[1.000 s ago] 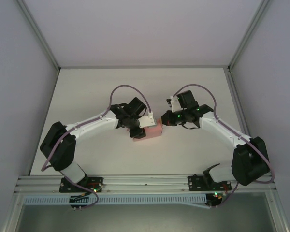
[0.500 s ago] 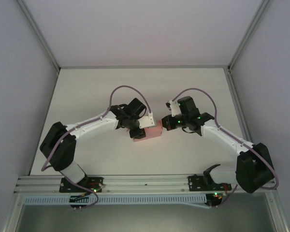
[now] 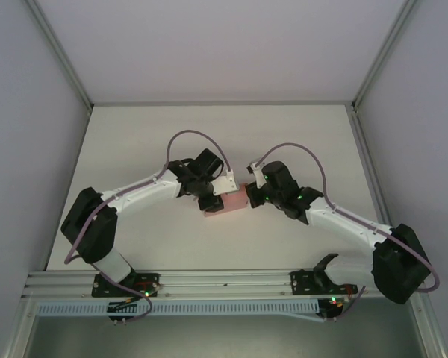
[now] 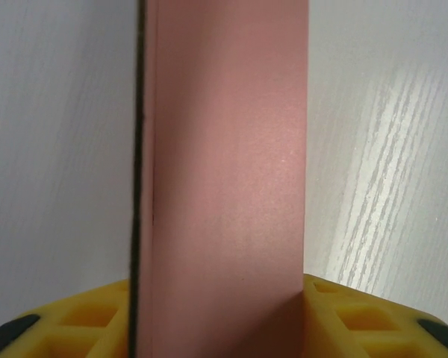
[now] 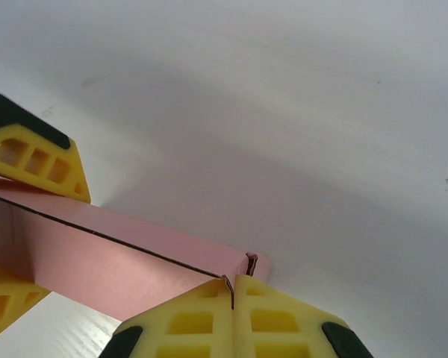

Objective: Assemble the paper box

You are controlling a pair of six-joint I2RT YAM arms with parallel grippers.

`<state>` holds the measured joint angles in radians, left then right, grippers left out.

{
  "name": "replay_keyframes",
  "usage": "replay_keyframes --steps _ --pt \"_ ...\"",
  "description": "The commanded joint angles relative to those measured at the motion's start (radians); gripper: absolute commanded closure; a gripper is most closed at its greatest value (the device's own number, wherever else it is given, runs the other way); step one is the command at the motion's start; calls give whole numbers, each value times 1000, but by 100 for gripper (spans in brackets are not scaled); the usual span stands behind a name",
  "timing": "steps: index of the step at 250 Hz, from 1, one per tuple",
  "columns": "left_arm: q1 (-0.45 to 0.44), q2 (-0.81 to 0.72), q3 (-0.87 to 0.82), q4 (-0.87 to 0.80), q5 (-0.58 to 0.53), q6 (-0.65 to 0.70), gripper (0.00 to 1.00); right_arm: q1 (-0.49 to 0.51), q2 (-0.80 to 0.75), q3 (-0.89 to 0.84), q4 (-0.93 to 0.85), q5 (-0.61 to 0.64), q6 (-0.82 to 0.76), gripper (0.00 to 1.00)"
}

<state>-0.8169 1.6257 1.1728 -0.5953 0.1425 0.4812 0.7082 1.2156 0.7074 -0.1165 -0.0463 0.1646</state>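
White desk with pale walls closing it in on three sides. The pink paper box sits near the desk's middle, between my two tools. My left tool is clamped across it, a yellow finger against each side. My right tool is clenched shut, its joined fingertips touching the box's end.

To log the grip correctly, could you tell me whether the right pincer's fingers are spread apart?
No, the right pincer has its yellow fingers pressed together, pinching a thin edge of the paper box.
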Motion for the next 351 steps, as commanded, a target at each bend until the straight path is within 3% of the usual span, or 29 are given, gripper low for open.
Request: replay_keyframes --steps 1,38,94,135,182,230,270,288,317,351 --pt "16 -7 1 31 -37 -2 53 30 8 -50 -74 111 1 100" --pt "16 -21 3 37 -35 -10 45 67 9 -63 -53 158 40 100" --pt "14 -48 9 33 -33 -36 10 80 -5 -41 -65 180 93 100" --pt "5 -93 3 41 -45 -74 0 87 16 -21 -106 206 124 100" --pt "-6 -177 -15 76 -129 -202 0 106 27 8 -122 224 146 100" --pt "-17 -289 -38 41 -310 -542 0 111 40 66 -204 269 204 100" --pt "-26 -369 -94 -3 -283 -793 14 114 65 112 -280 284 259 100" --pt "-32 -405 -141 -3 -253 -800 16 119 71 122 -294 283 275 100" --pt "-33 -432 -169 -4 -228 -818 32 127 66 127 -298 280 297 100" --pt "-35 -420 -179 15 -204 -794 41 139 67 133 -292 268 312 100"
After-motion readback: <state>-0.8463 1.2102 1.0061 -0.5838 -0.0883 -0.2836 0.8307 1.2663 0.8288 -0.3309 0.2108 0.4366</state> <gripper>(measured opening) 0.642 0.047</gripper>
